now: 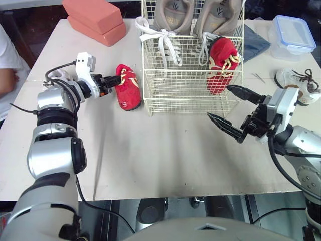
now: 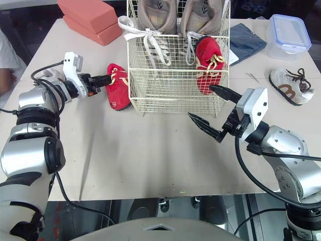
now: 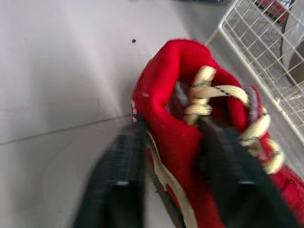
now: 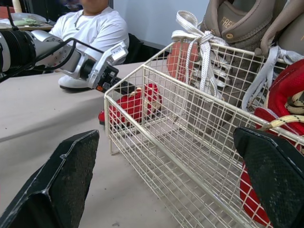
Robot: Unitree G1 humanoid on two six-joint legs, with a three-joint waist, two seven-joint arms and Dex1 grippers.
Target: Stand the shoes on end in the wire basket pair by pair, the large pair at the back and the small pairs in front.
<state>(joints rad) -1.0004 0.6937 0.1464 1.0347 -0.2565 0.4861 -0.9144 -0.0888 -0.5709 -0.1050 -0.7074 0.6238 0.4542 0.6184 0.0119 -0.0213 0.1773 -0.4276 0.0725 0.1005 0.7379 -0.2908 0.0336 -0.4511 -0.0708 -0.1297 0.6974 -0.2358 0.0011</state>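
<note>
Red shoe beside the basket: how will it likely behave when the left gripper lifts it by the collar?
The red shoe looks small and fabric-sided, so probably light. The left gripper pinches one soft collar wall, so it may sag or swing toe-down. Its cream laces could snag the wire basket.

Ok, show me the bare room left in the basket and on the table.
In the basket, the front left is bare, between the tan shoes behind and the standing red shoe on the right. On the table, the stretch before the basket, between left gripper and right gripper, is bare. Crowded: right of the basket, with white shoe, plastic box, blue cloth.
</note>
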